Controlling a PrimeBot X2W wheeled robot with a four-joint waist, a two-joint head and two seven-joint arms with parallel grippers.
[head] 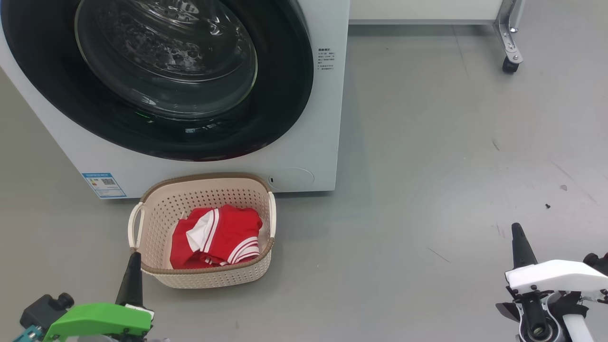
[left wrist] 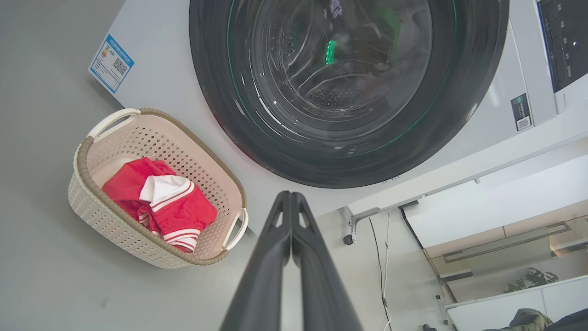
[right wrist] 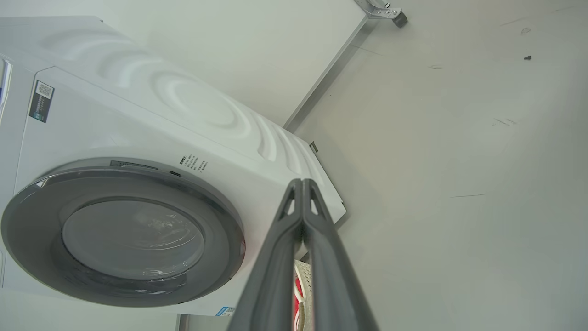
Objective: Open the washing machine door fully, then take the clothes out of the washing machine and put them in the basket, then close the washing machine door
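**Mia:** Where are the clothes (head: 223, 237)?

**Ben:** They are red with white stripes. They lie in a bunch inside the basket (head: 209, 271). The basket sits on the grey floor (head: 427, 166), right in front of the washing machine (head: 313, 142).

**Mia:** Which way does the basket go?

**Ben:** In the head view its long side runs left to right, along the front of the machine. It has a handle at each end and its open side faces up.

**Mia:** And the washing machine door (head: 285, 95)?

**Ben:** It is closed, flat on the machine. Its glass bowl faces the robot.

**Mia:** Can you read any words?

**Ben:** There is a blue label (head: 103, 184) low on the machine's left corner, with a little square code. There is some black writing (head: 326, 58) to the right of the door. Both are too small to read.

**Mia:** What about the fingers?

**Ben:** The left gripper (left wrist: 291, 197) has its two fingers pressed together and holds nothing. It points at the bottom of the door. The right gripper (right wrist: 302, 184) is pressed together too, and it is also empty.
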